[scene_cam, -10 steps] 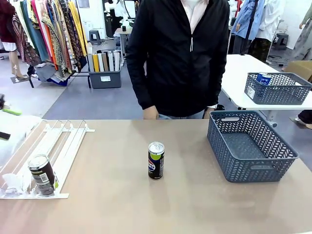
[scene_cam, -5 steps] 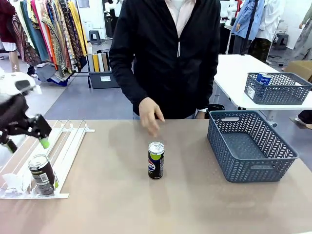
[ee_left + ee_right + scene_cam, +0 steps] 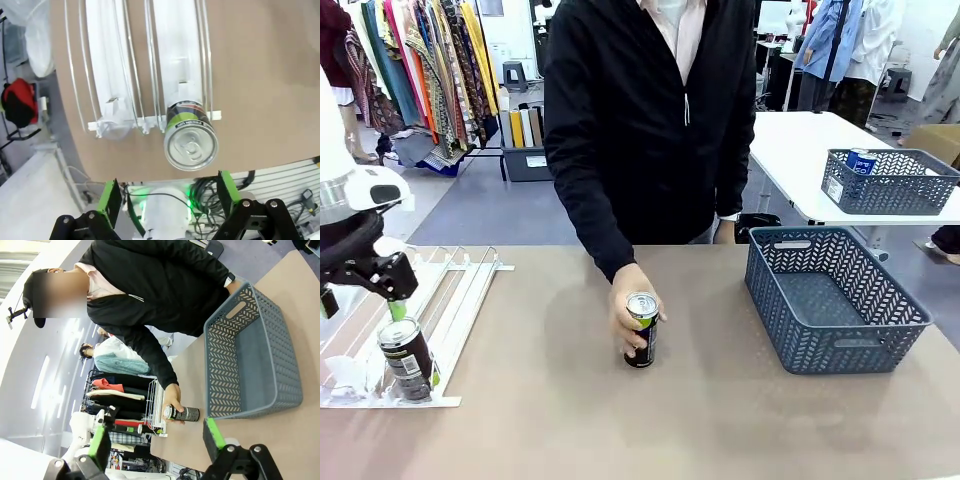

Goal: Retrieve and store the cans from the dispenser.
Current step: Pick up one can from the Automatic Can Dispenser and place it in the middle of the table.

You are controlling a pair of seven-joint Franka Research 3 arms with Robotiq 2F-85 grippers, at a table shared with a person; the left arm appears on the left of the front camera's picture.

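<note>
Tabletop point(image 3: 720, 430): left gripper point(image 3: 167, 189) hangs open over the Pepsi can point(image 3: 191, 142) in the dispenser point(image 3: 455, 285). Right gripper point(image 3: 155, 436) gapes empty; a hand point(image 3: 626, 308) grips the middle can point(image 3: 643, 345).

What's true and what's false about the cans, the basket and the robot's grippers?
1. A person's hand grips the black can mid-table. True.
2. The grey basket on this table holds a can. False: it is empty.
3. A dark can sits in the white dispenser. True.
4. The left gripper is shut on that can. False: it is open, above the can.
5. The right gripper holds a can. False: it is open and empty.
</note>
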